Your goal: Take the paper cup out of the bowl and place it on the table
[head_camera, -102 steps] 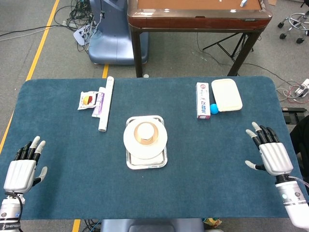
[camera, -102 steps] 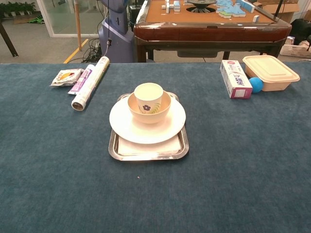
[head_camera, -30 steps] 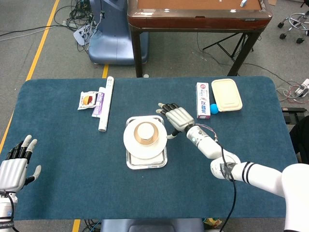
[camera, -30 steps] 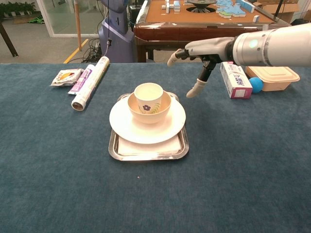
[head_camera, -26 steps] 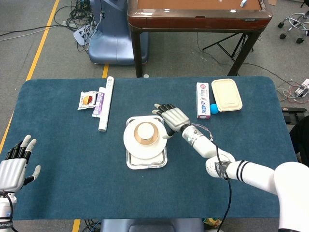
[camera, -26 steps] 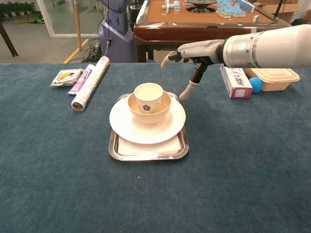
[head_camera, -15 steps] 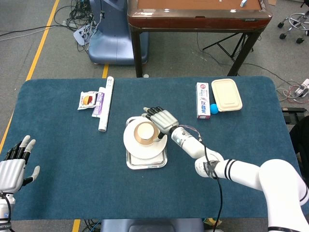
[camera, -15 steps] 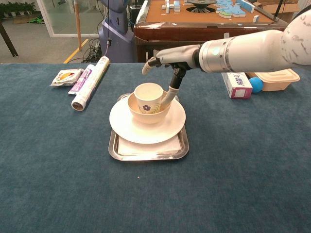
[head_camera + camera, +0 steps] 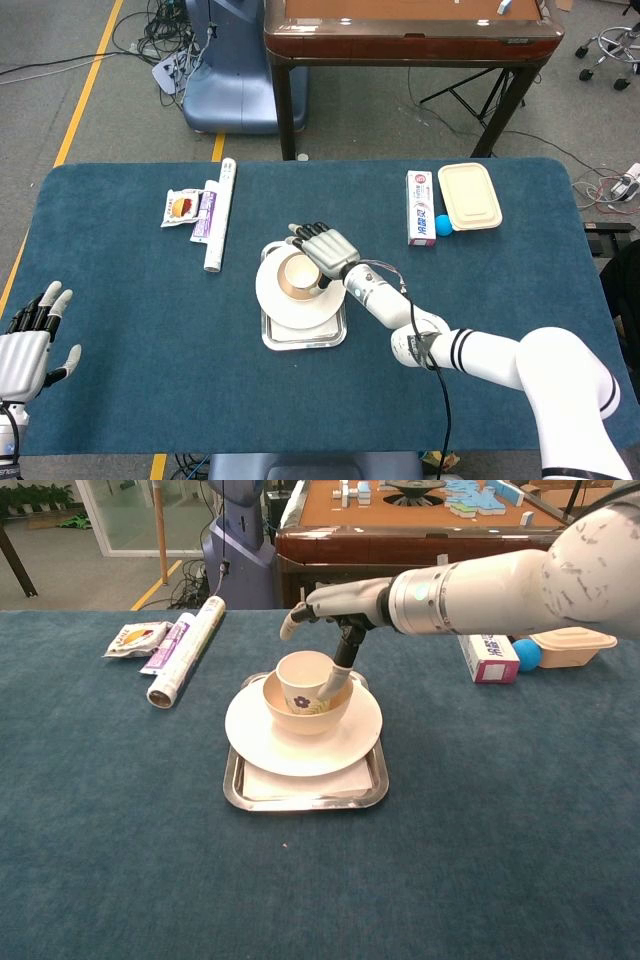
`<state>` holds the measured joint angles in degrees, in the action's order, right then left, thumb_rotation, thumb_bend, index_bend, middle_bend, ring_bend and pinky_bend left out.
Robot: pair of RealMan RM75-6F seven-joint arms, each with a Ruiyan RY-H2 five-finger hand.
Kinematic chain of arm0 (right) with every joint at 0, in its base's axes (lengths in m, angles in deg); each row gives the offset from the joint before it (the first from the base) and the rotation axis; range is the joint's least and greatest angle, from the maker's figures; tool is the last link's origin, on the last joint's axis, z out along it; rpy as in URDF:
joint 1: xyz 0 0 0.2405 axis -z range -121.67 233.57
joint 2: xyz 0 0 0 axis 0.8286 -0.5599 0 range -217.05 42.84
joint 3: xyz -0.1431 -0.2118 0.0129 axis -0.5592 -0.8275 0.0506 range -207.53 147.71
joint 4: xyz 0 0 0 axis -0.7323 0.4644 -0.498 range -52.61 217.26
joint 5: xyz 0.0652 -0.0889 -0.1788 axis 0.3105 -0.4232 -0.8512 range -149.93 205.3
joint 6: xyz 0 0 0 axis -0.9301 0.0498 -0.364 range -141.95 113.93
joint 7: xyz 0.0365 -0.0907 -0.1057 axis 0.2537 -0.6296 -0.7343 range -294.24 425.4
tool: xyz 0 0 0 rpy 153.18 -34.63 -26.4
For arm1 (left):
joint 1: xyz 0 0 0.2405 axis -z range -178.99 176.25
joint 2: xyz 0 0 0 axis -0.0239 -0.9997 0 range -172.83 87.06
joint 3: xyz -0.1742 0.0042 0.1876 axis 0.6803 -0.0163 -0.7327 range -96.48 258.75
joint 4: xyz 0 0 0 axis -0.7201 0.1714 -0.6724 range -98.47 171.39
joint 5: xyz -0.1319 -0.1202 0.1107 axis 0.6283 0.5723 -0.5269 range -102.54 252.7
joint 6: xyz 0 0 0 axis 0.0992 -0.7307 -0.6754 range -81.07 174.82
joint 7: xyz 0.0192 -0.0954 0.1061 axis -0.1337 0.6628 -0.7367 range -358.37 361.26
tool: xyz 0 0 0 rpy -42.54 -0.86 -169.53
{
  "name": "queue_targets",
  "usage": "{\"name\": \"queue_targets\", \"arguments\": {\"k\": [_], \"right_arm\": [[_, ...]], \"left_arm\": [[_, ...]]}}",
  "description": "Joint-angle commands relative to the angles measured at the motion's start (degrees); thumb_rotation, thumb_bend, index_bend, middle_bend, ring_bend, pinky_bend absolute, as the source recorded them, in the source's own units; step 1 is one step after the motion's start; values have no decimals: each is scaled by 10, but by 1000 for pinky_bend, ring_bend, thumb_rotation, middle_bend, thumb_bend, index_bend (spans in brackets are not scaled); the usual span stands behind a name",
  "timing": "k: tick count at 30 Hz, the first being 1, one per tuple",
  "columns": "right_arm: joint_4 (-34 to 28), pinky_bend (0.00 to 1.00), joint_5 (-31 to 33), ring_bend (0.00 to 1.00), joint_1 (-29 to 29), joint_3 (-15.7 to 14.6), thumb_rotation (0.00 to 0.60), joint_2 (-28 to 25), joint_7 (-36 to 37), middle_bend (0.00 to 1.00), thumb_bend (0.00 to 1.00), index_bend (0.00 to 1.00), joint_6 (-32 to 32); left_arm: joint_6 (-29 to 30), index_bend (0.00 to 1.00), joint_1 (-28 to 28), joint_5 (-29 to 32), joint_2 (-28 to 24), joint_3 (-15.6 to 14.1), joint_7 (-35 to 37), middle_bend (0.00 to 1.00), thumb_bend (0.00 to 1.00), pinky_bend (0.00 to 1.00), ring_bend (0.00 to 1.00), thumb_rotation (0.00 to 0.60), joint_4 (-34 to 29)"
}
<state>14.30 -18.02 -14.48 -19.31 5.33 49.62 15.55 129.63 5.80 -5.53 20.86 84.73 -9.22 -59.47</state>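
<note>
The right hand [image 9: 335, 610] had moved from beside the plate to over the cup [image 9: 304, 680], fingers apart, thumb touching its side. The cup stood in the bowl [image 9: 335, 708], not yet gripped.

Right arm [image 9: 530, 365]: glossy white shell, black bands at wrist, thin cable along forearm. Right hand [image 9: 325, 247]: silver-grey back, black fingers, pale tips. Left hand [image 9: 25, 350]: same grey-and-black build

Both views bright, even overhead light, sharp w/ no motion blur. Soft, short shadows only; slight glare on the metal tray [image 9: 304, 792] rim and the glossy far table [image 9: 430, 535]. Worktop [image 9: 130, 330] edges bow a bit in head view.
</note>
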Motion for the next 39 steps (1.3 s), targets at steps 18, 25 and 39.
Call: {"name": "queue_targets", "arguments": {"k": [18,25,39], "right_arm": [[29,0,-16,0,-9,-7,600,23,14,35,186,348,3],[32,0,-21,0,-9,-8,600,24,14,48,206,383,6],[-26,0,-9,0,-12,-2,600,-17,-6,49,207,383,33]], "left_arm": [[2,0,-1,-11,3,-3,14,0,353,103,0,600,10],[7,0,-3,-17,3,-4,19,0,353,103,0,600,13],[6,0,-3,-15,3,-3,6,0,353,103,0,600,7]]}}
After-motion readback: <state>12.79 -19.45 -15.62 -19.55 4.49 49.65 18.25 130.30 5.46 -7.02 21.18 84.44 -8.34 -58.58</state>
